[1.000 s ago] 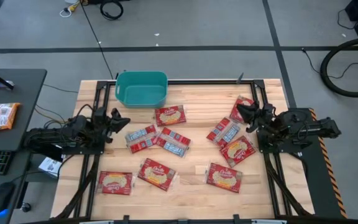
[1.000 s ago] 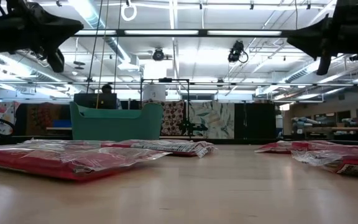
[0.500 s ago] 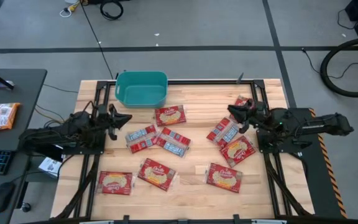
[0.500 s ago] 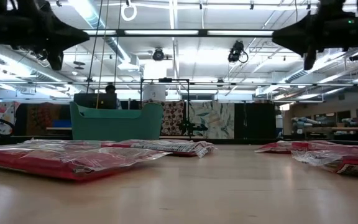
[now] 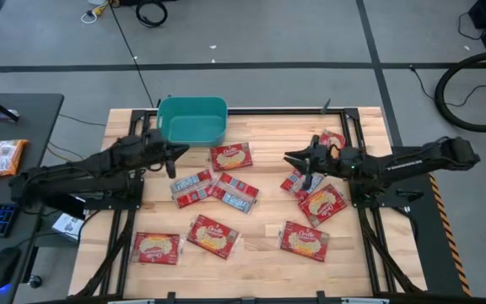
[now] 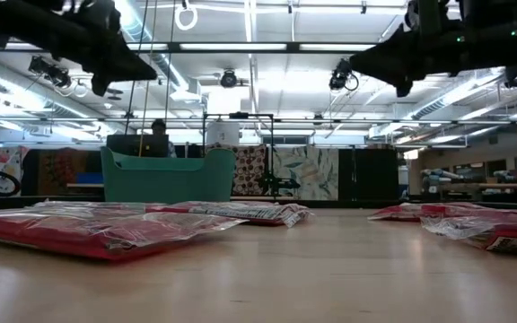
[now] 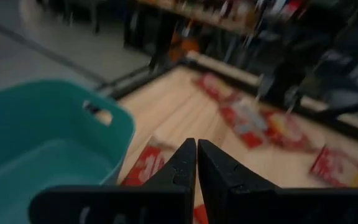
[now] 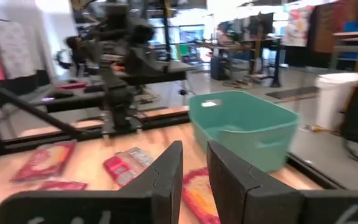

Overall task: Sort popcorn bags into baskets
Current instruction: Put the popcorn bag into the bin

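The teal tub [image 5: 192, 120] stands at the table's far edge, left of centre, and shows nothing inside. Several popcorn packets lie flat on the wood: a red-orange one [image 5: 230, 156] near the tub, two silver-blue ones [image 5: 192, 186] [image 5: 234, 192] at the middle, red-orange ones along the near side [image 5: 213, 235] and on the right [image 5: 321, 203]. My left gripper [image 5: 182, 149] is shut and empty in the air beside the tub's near left corner [image 7: 114, 121]. My right gripper [image 5: 288, 157] hangs above the table right of centre, fingers a little apart [image 8: 194, 152], holding nothing.
A dark metal frame [image 5: 133, 135] runs along the table's sides. A desk [image 5: 7, 169] left of the table holds more packets and a keyboard. A person [image 6: 158, 135] sits in the room behind the tub. Bare wood shows between the tub and the right-hand packets.
Both arms have stretched out from the table's sides toward its middle. My left gripper has gone right and far, toward the tub. My right gripper has gone toward the table's left edge, passing over the right-hand packets. The packets have stayed where they were.
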